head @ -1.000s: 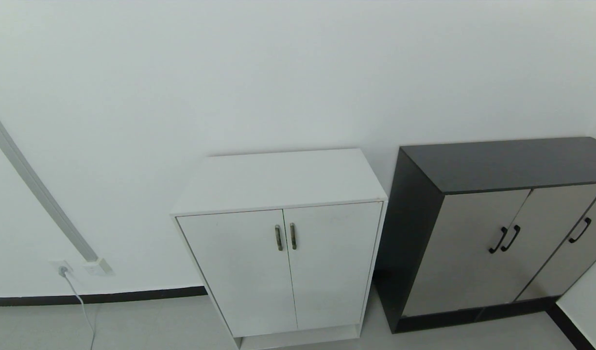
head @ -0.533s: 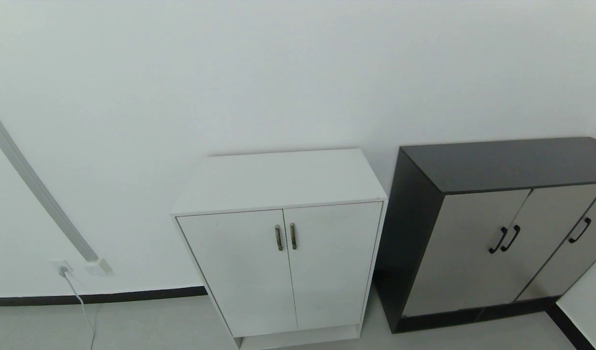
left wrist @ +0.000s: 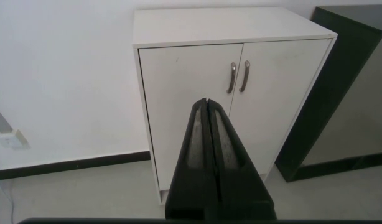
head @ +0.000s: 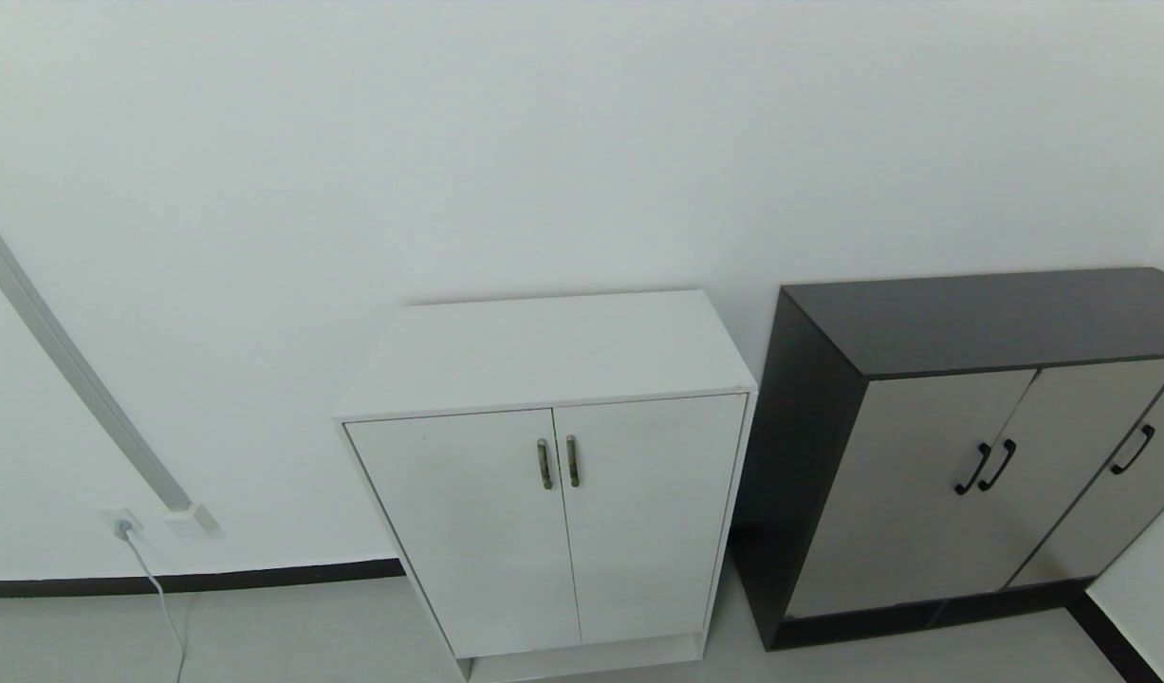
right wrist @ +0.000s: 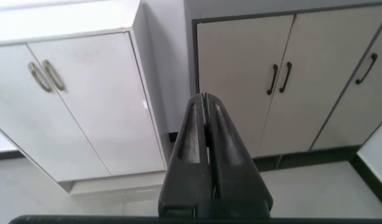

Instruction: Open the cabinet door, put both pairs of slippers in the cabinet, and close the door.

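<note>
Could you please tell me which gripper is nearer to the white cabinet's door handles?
Left, apparently. The left gripper faces the white cabinet, aimed near its handles; the right gripper points at the gap between it and the dark cabinet, handles well aside.

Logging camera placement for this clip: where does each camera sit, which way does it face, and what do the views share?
Head view: on the robot's head, looking forward and down at the white cabinet and the dark cabinet against the wall.
Left wrist view: on the left wrist, facing the white cabinet's closed doors; shut left pincer in the foreground.
Right wrist view: on the right wrist, facing where the two cabinets meet; shut right pincer in the foreground.
Shared: all three show both cabinets.
</note>
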Motion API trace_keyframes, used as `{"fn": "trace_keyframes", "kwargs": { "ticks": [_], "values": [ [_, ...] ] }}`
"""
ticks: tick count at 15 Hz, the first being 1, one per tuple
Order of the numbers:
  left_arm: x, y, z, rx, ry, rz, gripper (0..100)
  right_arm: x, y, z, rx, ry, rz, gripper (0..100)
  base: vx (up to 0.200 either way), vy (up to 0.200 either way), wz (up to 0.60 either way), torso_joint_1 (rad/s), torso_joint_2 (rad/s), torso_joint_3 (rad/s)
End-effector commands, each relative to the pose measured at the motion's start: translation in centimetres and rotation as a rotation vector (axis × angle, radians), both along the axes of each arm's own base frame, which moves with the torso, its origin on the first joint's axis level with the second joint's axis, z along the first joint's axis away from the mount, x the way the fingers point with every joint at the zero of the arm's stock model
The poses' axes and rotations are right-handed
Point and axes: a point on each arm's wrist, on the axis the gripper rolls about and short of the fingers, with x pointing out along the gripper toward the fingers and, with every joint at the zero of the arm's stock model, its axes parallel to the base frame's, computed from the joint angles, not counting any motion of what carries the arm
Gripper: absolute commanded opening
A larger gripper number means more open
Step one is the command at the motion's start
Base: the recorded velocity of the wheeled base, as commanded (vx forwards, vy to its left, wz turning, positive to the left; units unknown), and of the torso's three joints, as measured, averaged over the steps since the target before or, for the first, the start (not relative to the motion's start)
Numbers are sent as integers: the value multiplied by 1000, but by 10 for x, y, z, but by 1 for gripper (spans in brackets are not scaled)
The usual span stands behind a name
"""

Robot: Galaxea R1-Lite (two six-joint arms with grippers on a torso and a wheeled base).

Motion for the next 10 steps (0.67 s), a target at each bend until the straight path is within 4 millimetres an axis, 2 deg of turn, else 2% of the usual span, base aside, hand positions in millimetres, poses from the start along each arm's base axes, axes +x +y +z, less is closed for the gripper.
{"fn": "trace_keyframes", "kwargs": {
  "ticks": [1,4,10],
  "values": [
    [0,0,0,-1,1,0,0,0,0,0,18,-1,-13,0,0,0,0,0,0,0],
    [0,0,0,0,1,0,0,0,-2,1,46,-11,-104,0,0,0,0,0,0,0],
    [0,0,0,3,1,1,0,0,-2,1,44,-11,-102,0,0,0,0,0,0,0]
  ]
}}
